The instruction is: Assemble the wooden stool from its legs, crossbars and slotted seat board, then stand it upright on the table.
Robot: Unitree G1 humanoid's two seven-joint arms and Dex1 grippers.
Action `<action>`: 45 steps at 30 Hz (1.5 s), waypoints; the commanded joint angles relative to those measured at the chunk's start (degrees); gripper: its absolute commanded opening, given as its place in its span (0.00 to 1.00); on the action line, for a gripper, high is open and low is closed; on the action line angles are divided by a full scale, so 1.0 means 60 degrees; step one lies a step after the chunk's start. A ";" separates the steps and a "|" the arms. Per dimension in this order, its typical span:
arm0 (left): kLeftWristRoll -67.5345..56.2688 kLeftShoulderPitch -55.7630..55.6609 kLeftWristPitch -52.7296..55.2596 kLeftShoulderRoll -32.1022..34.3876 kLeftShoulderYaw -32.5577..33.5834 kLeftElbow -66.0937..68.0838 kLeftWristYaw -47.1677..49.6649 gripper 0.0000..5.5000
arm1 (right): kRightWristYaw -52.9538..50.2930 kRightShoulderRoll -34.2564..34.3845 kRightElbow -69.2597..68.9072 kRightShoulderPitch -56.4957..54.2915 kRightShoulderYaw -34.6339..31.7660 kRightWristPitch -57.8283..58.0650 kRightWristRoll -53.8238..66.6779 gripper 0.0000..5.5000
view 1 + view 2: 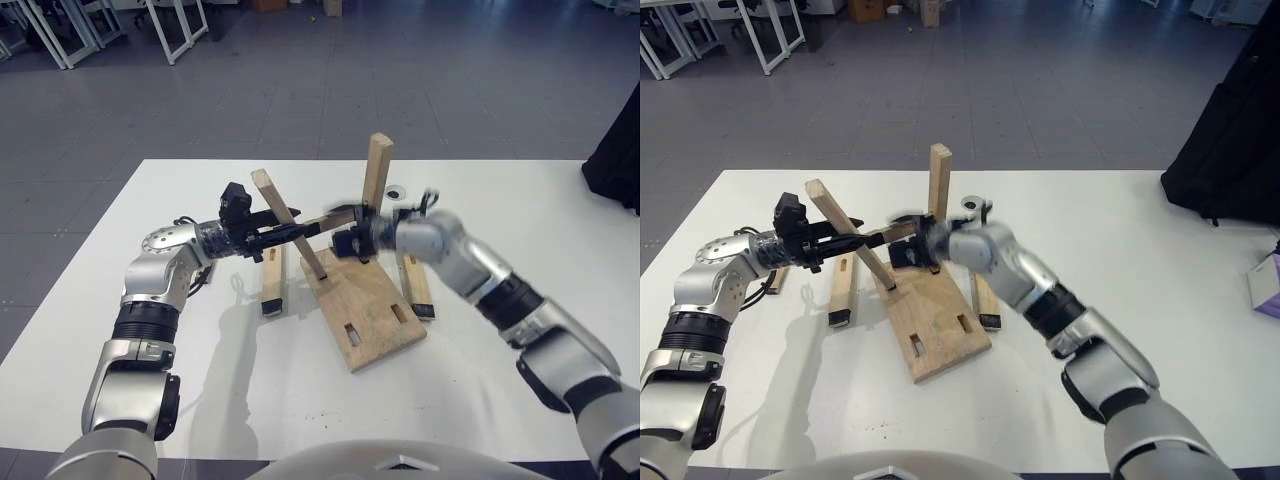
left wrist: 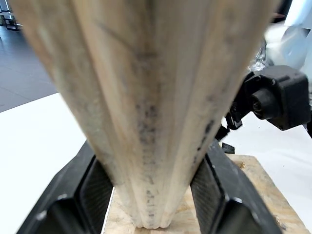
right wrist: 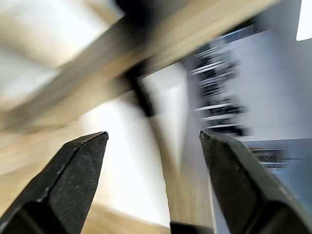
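- Board (image 1: 372, 318) lies flat on the table (image 1: 500, 390), slots up, one corner toward the robot.
- Tilted leg (image 1: 283, 212) rises from the board's 10 o'clock end and leans out toward 10 o'clock.
- Left gripper (image 1: 293, 232), at 9 o'clock of that leg, is clenched on it about midway up. Its fingers (image 2: 80, 195) press the wood from both sides.
- Upright leg (image 1: 378, 172) stands at the board's 12 o'clock edge, its foot hidden behind the right arm.
- Crossbar (image 1: 330, 219) spans between the two legs, above the board.
- Right gripper (image 3: 153, 134) is at the crossbar's 3 o'clock end, jaws spread and grasping nothing. Whether it touches the wood, I cannot tell.
- Loose leg (image 1: 272, 285) lies flat at 9 o'clock of the board, just beside it.
- Second loose leg (image 1: 416, 285) lies flat at 3 o'clock, against the board's edge.
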 commanded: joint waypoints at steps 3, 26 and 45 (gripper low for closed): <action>0.0940 0.1030 0.0298 -0.0046 -0.0681 -0.0075 0.0258 0.37 | 0.1007 -0.0220 -0.0403 0.1290 -0.0194 0.0741 0.0422 0.62; 0.1213 0.0863 -0.0088 0.0144 -0.0965 0.0580 0.0539 0.37 | -0.1123 0.0983 -0.3916 0.1192 -0.6493 0.4913 0.6829 0.62; 0.1259 0.0722 0.0095 0.0154 -0.1243 0.0622 0.0424 0.37 | -0.3122 0.2524 -0.1272 0.1081 -0.5531 0.1895 0.4641 0.62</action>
